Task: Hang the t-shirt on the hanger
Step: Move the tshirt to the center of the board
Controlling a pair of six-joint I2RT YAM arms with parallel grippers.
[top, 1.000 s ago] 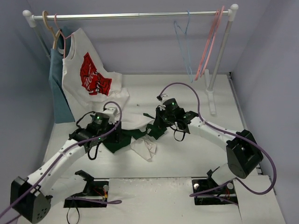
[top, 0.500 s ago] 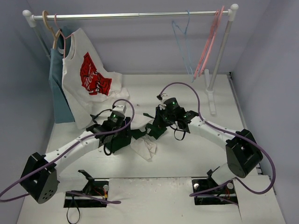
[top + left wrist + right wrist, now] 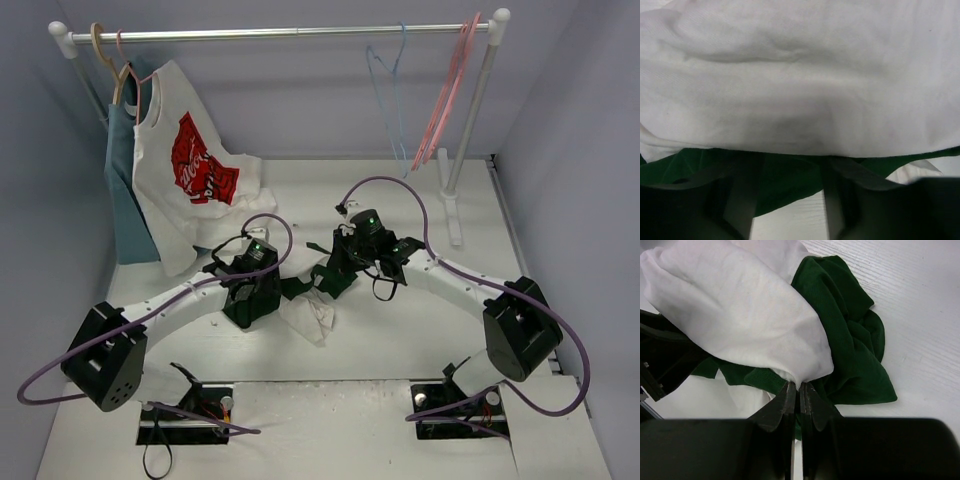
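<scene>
1. The left arm has swung in from the left edge towards the middle, and the left gripper [image 3: 247,298] now sits right on the bunched t-shirt [image 3: 303,315].
2. The left wrist view shows its fingers spread apart with green cloth beneath them and bare counter [image 3: 400,330] between. It has no grip on anything yet.
3. The right gripper [image 3: 800,390] hasn't budged and stays clamped tight on a fold of the white body, with a green sleeve crumpled just beside it.
4. So the shirt has shifted very little: it is a heap mid-counter between the two grippers, and one hand has it while the other is closing in. This looks like an early stage, as a second hold seems needed before the shirt can be spread.
5. The hanger [image 3: 387,95] dangles from the rail [image 3: 280,33] at the back, well apart from the shirt and untouched.
6. Pink hangers [image 3: 445,90] hang just to its right by the post and crowd it. A red-print shirt [image 3: 190,170] and a blue-grey garment [image 3: 125,200] hang at the far left, and the red-print shirt's hem trails onto the counter near the left arm.
7. The neck opening isn't visible in the bunched heap.
</scene>
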